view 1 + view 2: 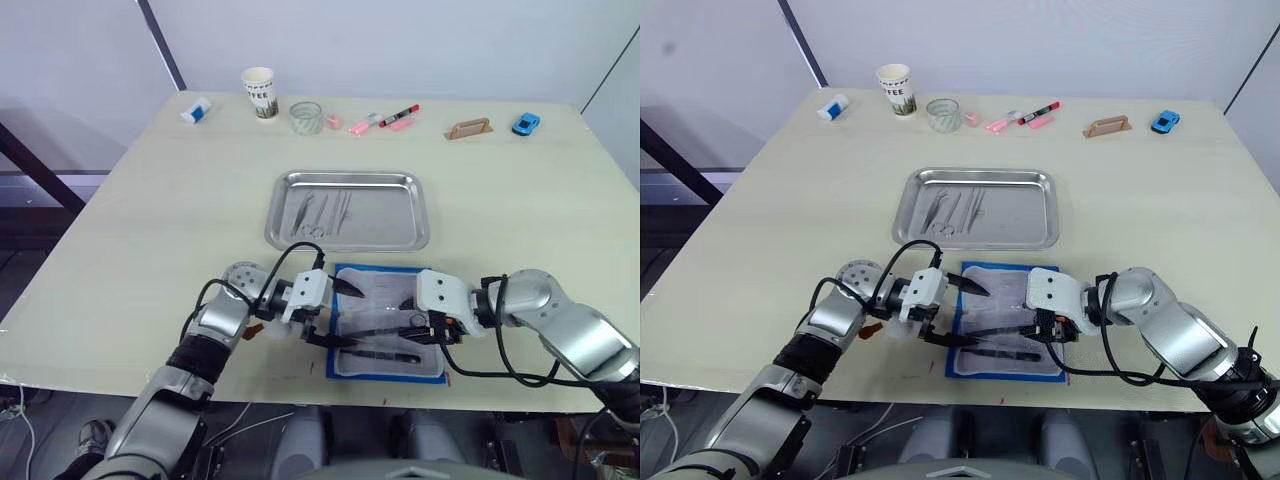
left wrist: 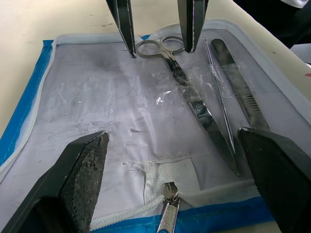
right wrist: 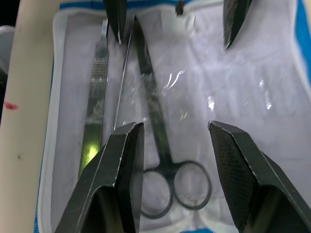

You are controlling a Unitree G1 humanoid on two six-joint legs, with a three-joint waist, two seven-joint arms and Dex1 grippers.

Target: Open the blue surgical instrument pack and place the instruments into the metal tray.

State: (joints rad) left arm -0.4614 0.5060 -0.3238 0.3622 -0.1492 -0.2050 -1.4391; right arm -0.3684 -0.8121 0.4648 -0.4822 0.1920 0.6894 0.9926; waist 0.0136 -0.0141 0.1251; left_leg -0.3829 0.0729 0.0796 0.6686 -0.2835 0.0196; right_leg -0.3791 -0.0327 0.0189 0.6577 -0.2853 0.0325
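Blue pack (image 1: 387, 322): lying open and flat at the near edge of the worktop, pale grey-white lining up, blue border all round, zipper pull at the left edge. A clear plastic pocket covers the lining.

Instruments still in the pack, lying side by side along its near half: ring-handled scissors (image 2: 194, 97), a thin probe-like piece (image 2: 219, 99), and a flat tweezer-type piece (image 2: 241, 90) with a ridged grip. All lie flat, roughly parallel.

Metal tray (image 1: 410, 228): shiny, rectangular, rounded corners, low rim; just beyond the pack, near but apart. Several slim silver instruments (image 1: 322, 211) already lie in its left half, close together.
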